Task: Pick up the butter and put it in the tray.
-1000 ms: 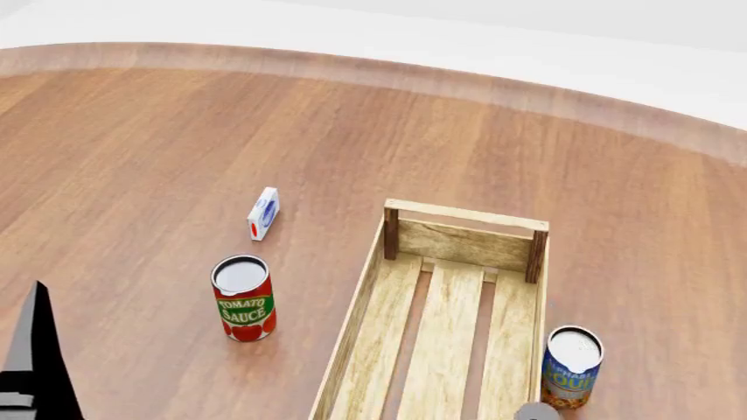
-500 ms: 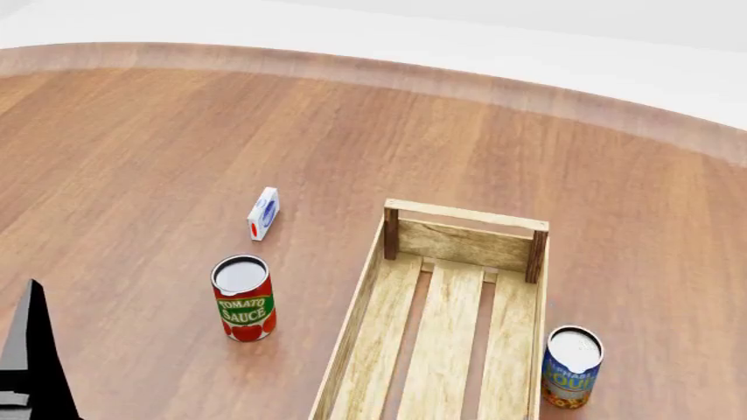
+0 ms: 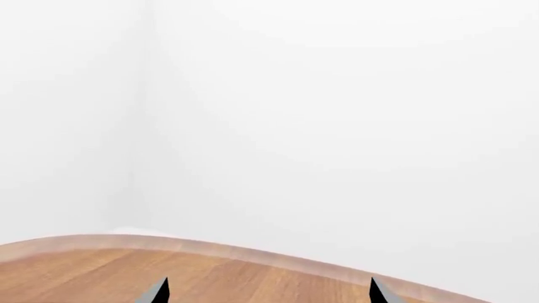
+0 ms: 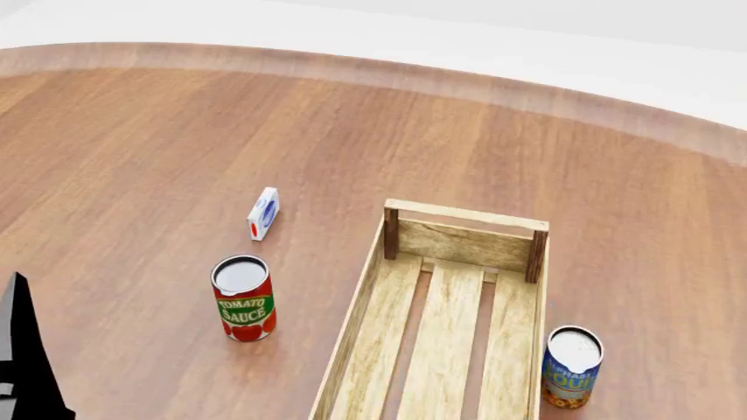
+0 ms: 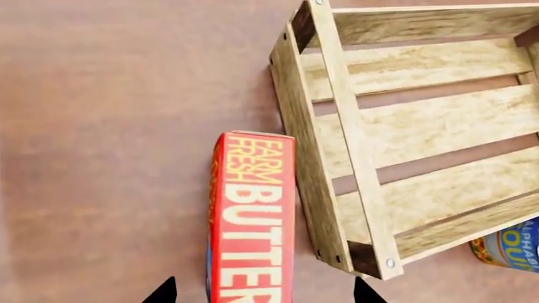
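Note:
The butter (image 5: 251, 221) is a red-and-orange carton lettered "FARM FRESH BUTTER"; it lies on the wooden table close beside one end of the tray (image 5: 341, 136). It shows only in the right wrist view and is out of the head view. My right gripper (image 5: 264, 295) is open, its two dark fingertips on either side of the carton and apart from it. The tray (image 4: 393, 229), a long light-wood crate, holds nothing that I can see. My left gripper (image 3: 267, 294) is open and empty, facing the white wall; its dark arm part (image 4: 24, 359) shows at the head view's lower left.
A tomato sauce can (image 4: 243, 298) stands left of the tray. A small white carton (image 4: 264, 213) with red and blue marks stands behind it. A blue-labelled soup can (image 4: 572, 367) stands by the tray's right side and also shows in the right wrist view (image 5: 509, 246).
The left arm part at the head view's lower left has shifted leftward. A small grey part at the bottom edge near the soup can has gone from view.

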